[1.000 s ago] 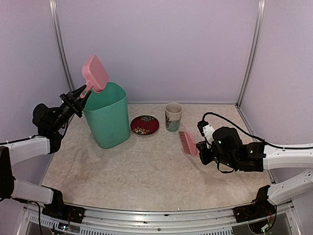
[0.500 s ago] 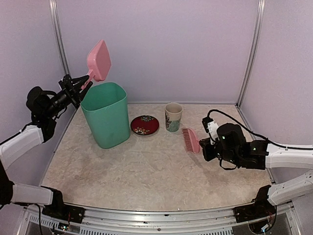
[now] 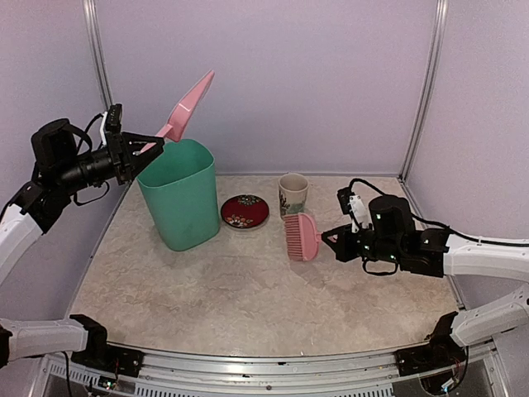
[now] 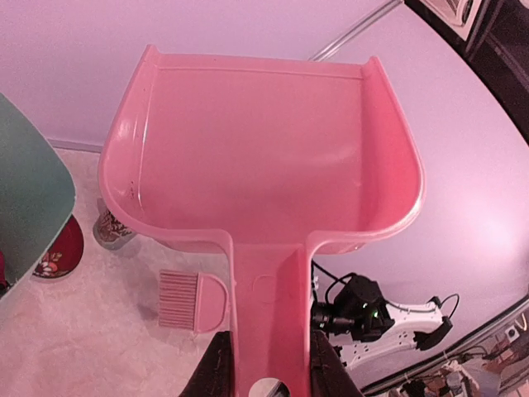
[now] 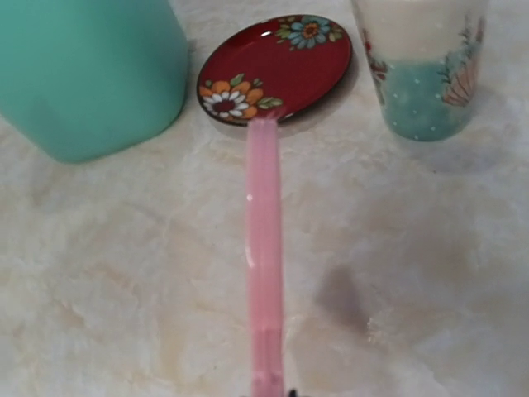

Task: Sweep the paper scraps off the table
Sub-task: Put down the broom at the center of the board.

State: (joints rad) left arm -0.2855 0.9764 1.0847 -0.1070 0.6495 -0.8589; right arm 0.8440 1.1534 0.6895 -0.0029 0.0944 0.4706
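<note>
My left gripper (image 3: 152, 147) clamps the pink dustpan (image 3: 189, 101) above the green bin (image 3: 178, 198); my right gripper (image 3: 331, 238) clamps the pink brush (image 3: 302, 236) over the table (image 3: 248, 298).

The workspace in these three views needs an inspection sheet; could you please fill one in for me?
Surface: beige mottled table, flat, no damage seen.
Job's things: paper scraps, nothing seen on the table or in the pink dustpan.
Clutter: green bin, red plate and cup stand at the back, apart from one another.
Claws: left claw shut on the dustpan's handle, pan raised and tilted over the bin; right claw shut on the pink brush, held in front of the cup.
Cables: black cable loops off the right wrist, not on the table.
Surroundings: plain pale walls, metal corner posts, metal front rail.
</note>
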